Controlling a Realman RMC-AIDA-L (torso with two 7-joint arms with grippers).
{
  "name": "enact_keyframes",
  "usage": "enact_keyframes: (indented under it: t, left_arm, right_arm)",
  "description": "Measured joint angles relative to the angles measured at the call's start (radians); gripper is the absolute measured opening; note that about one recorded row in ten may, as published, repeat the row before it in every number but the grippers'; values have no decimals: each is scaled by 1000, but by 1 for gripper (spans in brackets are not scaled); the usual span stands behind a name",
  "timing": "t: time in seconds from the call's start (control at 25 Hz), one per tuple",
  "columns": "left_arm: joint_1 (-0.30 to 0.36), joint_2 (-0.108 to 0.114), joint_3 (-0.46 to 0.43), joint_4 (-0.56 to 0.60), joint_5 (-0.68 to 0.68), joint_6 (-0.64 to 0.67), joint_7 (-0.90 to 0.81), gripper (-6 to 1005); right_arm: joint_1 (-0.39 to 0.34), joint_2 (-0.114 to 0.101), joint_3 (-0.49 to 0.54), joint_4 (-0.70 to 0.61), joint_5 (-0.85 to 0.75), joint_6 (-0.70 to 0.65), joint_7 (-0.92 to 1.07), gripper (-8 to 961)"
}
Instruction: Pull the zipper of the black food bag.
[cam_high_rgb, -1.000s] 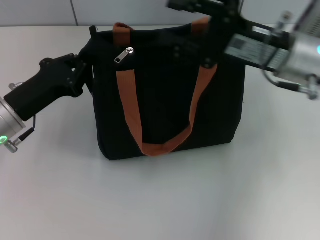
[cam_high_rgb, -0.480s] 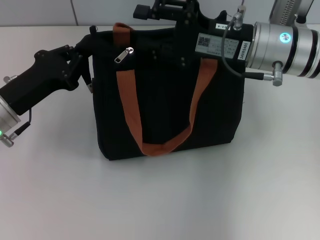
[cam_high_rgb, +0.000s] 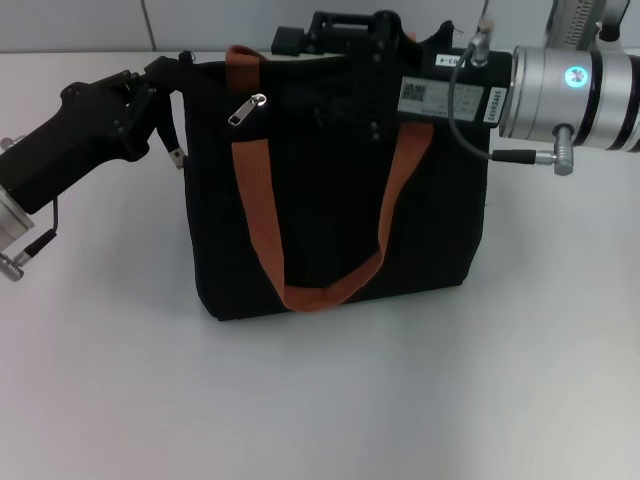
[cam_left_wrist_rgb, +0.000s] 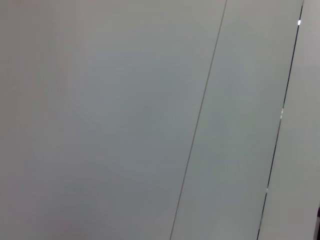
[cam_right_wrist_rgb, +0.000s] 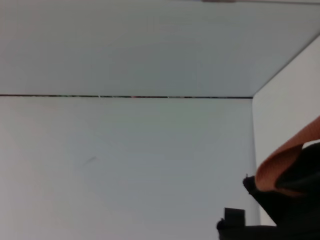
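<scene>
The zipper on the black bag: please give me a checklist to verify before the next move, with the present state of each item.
1. Zipper visible, silver tab near the bag's left top corner: ok.
2. Black food bag standing upright on the table: ok.
3. Left gripper touching the bag's left top corner: ok; firm hold: cannot tell.
4. Right gripper above the bag's top edge, not at the tab: not ok.
5. Orange-brown strap beside the tab, not covering it: ok.
</scene>
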Motion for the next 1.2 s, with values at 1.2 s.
enact_keyframes:
  t: [1.2]
  left_arm:
    - [-53, -4, 6, 0, -12, 56, -63, 33]
  right_arm:
    - [43, 8, -85, -49, -42, 69, -58, 604]
